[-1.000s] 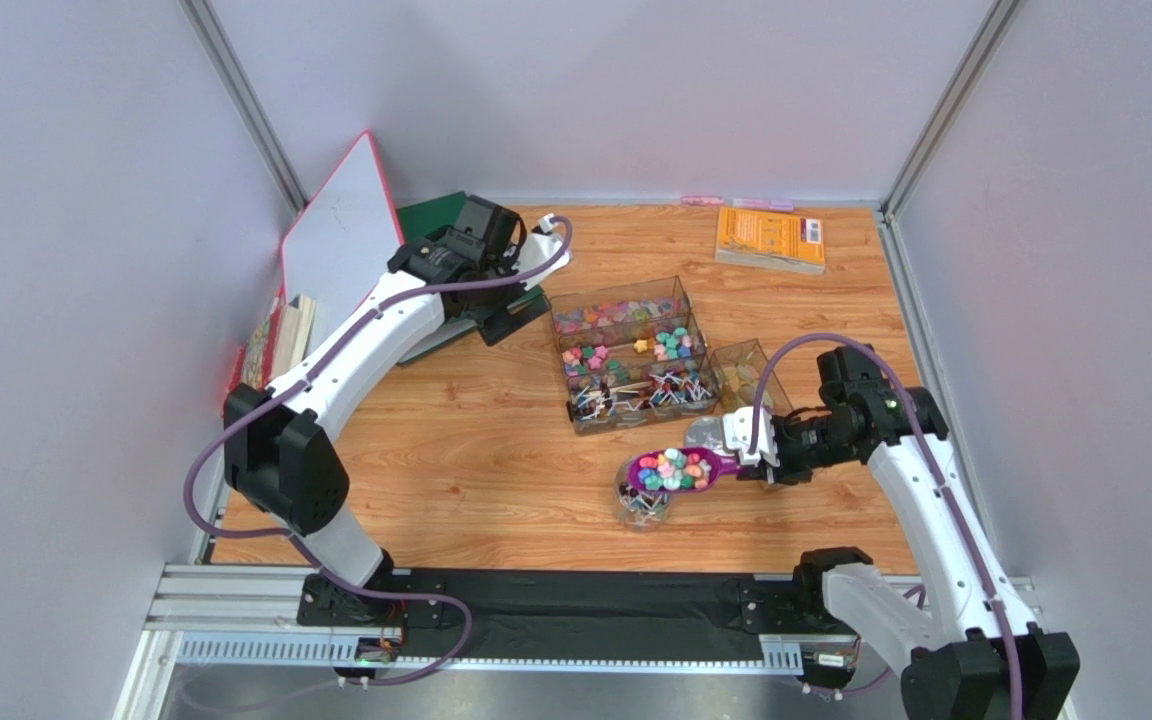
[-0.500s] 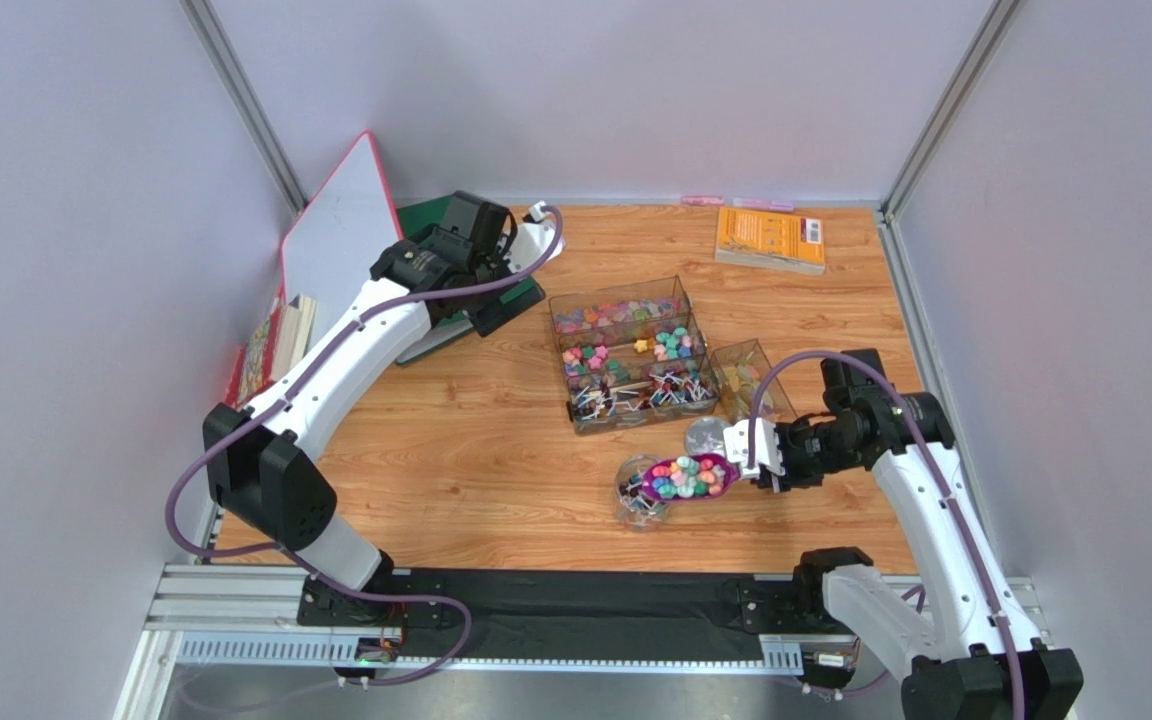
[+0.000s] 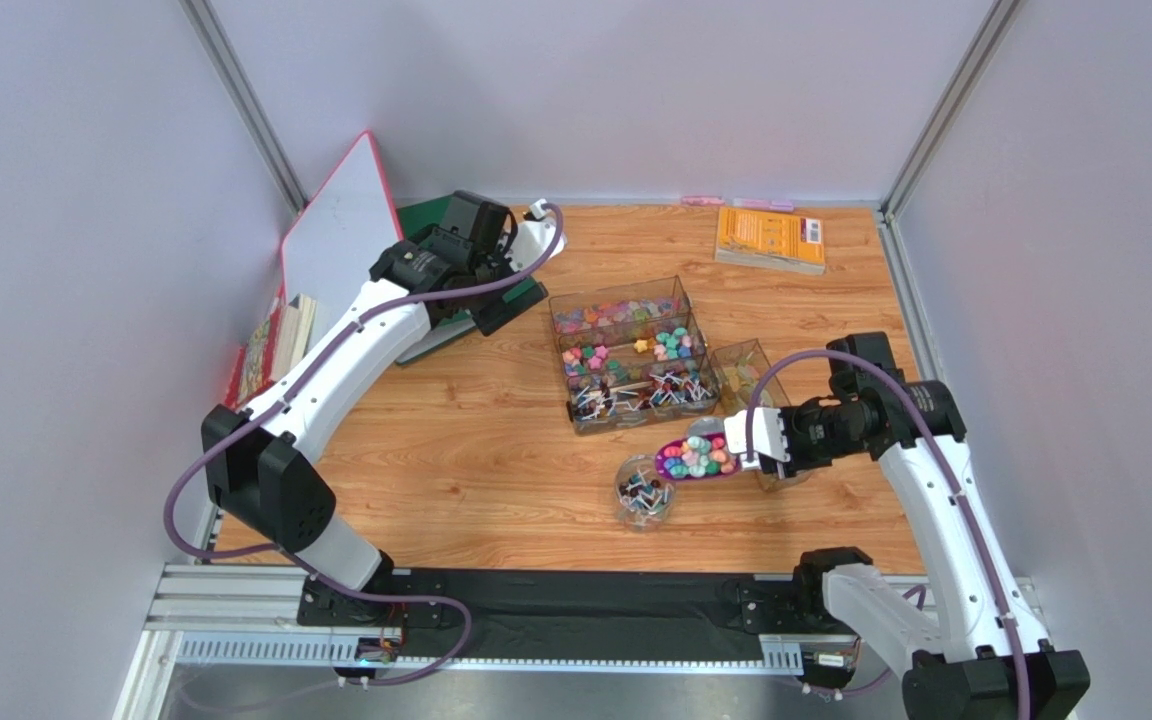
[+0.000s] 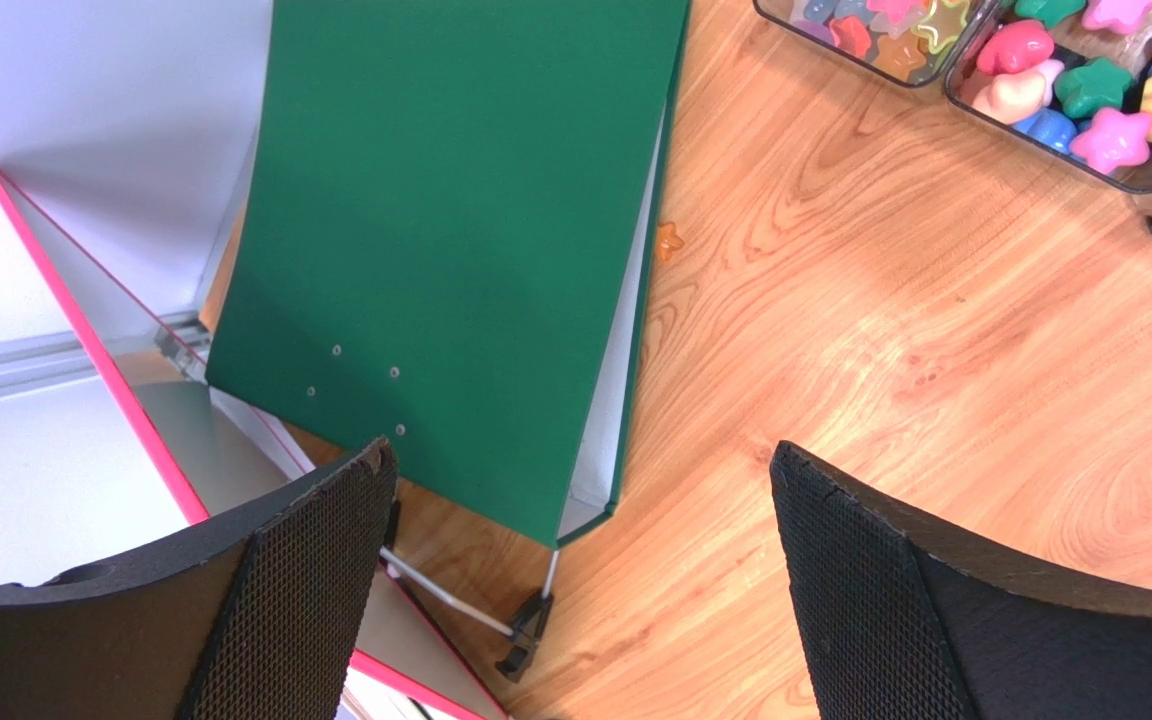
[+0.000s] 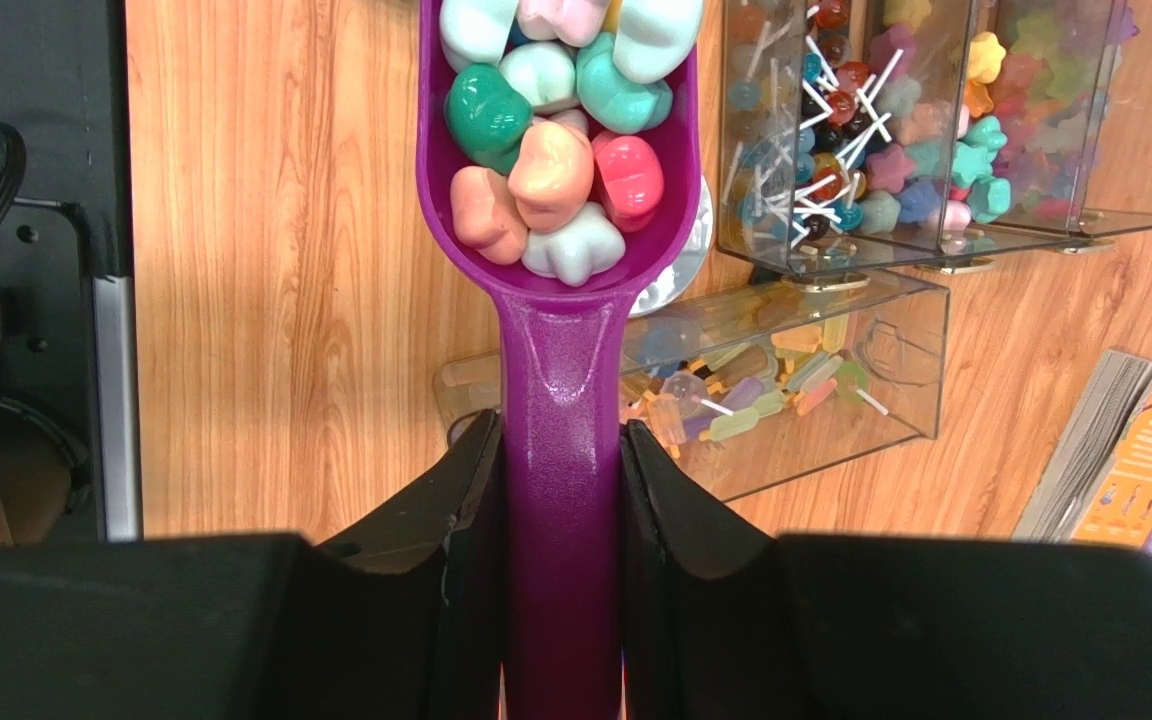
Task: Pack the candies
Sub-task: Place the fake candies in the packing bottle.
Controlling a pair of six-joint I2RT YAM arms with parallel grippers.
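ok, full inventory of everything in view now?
tray: one, clear, compartmented, centre of table
box: one, clear, right of tray
jar: one, clear, round, near side of tray
scoop: one, purple, held beside jar
candies: many, mixed colours, in scoop, tray, box, jar
folder: one, green, far left
stray candy: one, orange, on table beside folder
book: one, orange, far right
board: one, white with pink edge, leaning far left
left gripper: open, above folder
right gripper: shut on scoop handle

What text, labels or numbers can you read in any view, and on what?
No text can be read outright.
On the orange booklet: dark print on the cover, too small and blurred to read.
On the green folder: no lettering shows.
On the purple scoop: no marking shows.
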